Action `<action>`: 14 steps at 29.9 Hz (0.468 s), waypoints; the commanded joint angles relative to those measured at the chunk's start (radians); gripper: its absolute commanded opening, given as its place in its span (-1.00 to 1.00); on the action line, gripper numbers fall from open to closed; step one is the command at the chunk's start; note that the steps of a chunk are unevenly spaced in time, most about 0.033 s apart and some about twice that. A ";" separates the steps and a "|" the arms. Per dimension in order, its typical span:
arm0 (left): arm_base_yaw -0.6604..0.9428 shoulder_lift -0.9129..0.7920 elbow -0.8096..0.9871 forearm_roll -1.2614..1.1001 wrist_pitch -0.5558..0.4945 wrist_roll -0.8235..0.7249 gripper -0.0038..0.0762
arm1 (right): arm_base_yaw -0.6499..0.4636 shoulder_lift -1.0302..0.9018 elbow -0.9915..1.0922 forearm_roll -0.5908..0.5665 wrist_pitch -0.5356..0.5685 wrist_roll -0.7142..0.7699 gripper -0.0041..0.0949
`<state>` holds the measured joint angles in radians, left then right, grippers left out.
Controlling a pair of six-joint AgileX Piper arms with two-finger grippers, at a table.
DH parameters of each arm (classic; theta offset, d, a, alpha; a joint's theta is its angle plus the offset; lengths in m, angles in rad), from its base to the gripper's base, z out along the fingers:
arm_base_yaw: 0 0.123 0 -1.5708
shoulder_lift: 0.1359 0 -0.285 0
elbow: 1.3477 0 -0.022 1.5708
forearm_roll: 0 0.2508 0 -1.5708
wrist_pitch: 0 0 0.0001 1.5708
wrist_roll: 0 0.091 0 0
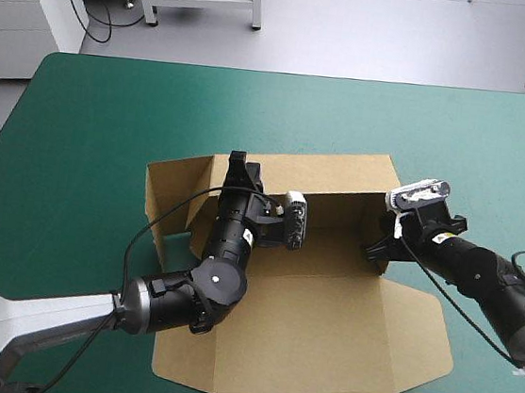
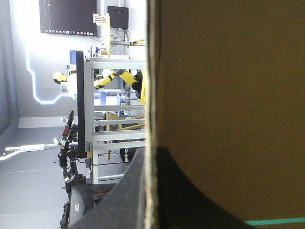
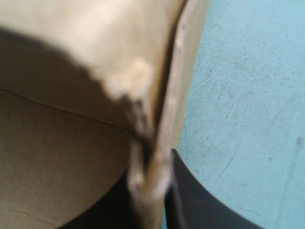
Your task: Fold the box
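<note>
Mid-table on the teal-green cover (image 1: 91, 120) sits the box (image 1: 327, 251) — far wall (image 1: 322, 170) and side walls raised, lid (image 1: 322, 341) flat toward the near edge. At the far-left corner the left gripper (image 1: 243, 168) has its black fingers all but closed, with the board's edge pinched between them; its wrist view shows the sheet running straight up the middle. On the right wall the right gripper (image 1: 377, 248) is likewise clamped on the edge, over what seems a doubled thickness of board. Step in hand is probably squaring and tucking the walls. To do it well: hold both pinches firm but shallow, and swing the walls inward together so the base doesn't skid. Bend along the scored creases — not across them — and let go only once a flap sits tucked.
</note>
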<state>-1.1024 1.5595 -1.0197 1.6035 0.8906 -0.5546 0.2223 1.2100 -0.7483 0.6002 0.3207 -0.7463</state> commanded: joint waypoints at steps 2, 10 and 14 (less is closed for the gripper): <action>-0.008 -0.038 -0.027 0.049 -0.017 -0.016 -0.87 | 0.006 -0.027 -0.032 0.027 -0.038 0.012 -0.91; -0.008 -0.038 -0.027 0.094 -0.017 -0.055 0.24 | 0.006 -0.027 -0.032 0.009 -0.019 0.042 -0.91; -0.008 -0.038 -0.027 0.132 -0.015 -0.056 0.38 | 0.006 -0.027 -0.033 -0.074 -0.005 0.127 -0.91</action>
<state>-1.1034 1.5595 -1.0197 1.6670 0.8466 -0.5882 0.2227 1.2119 -0.7483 0.5567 0.3261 -0.6763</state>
